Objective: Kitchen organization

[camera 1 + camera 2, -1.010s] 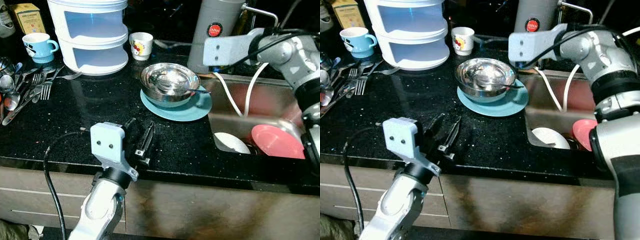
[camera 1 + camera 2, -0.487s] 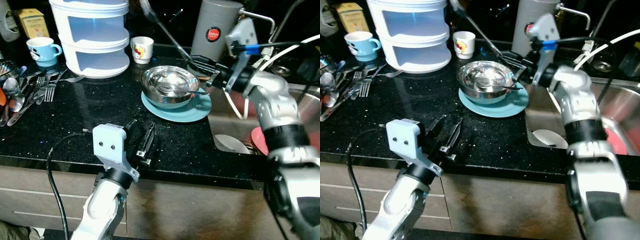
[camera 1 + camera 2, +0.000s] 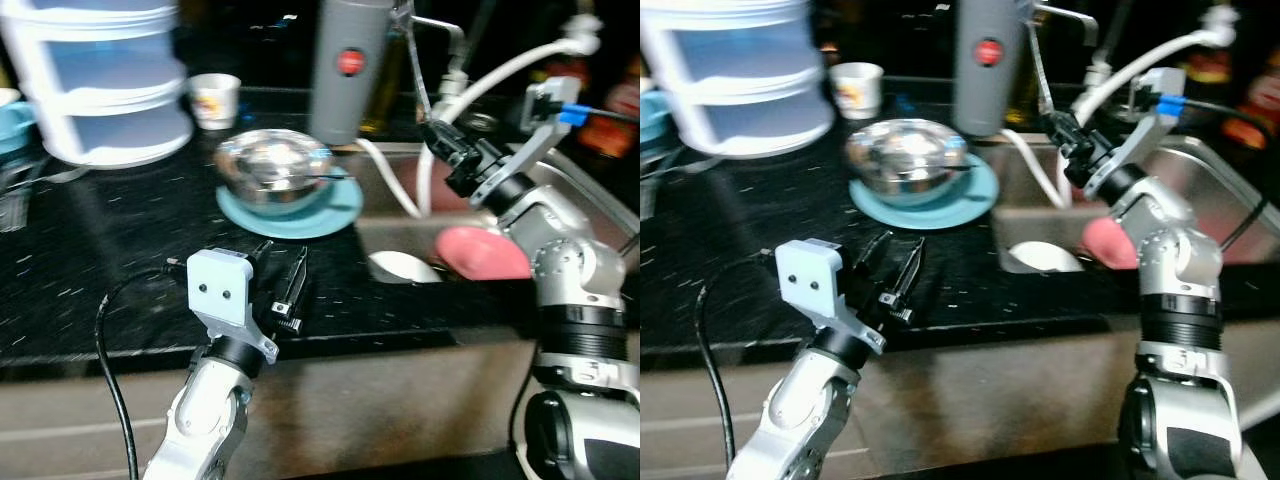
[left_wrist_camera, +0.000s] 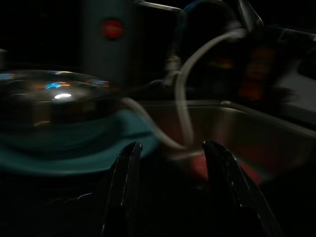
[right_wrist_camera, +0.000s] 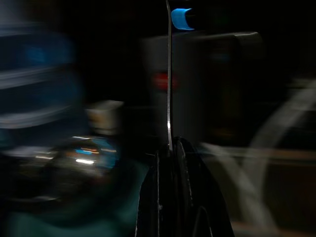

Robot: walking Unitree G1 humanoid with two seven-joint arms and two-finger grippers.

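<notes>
Currently, in the left eye view, the right gripper (image 3: 440, 140) is raised over the sink (image 3: 600, 215), clenched on the handle of a long utensil (image 3: 410, 60). The handle is thin and held only at its end, so it is judged liable to pivot or slip and to knock the grey flask (image 3: 345, 65) or the tap (image 3: 450, 40). The pink plate (image 3: 485, 255) and a white dish (image 3: 400, 266) lie in the sink below, where a drop would land. The left gripper (image 3: 280, 285) rests low over the worktop (image 3: 100, 260), fingers parted, grasping nothing.

Right eye view: the same scene is smeared by motion. The steel bowl (image 3: 905, 155) on the teal plate (image 3: 970, 200) is readable, but what lies in the bowl is not.

Left wrist view: very dark. Two spread fingers (image 4: 126, 168), the bowl's rim and a white hose (image 4: 185, 84) are made out; so is the pink plate in the sink.

Right wrist view: the closed fingers (image 5: 173, 163) are seen pinching the thin handle edge-on. The utensil's head is cut off at the frame edge, so its kind cannot be told.
</notes>
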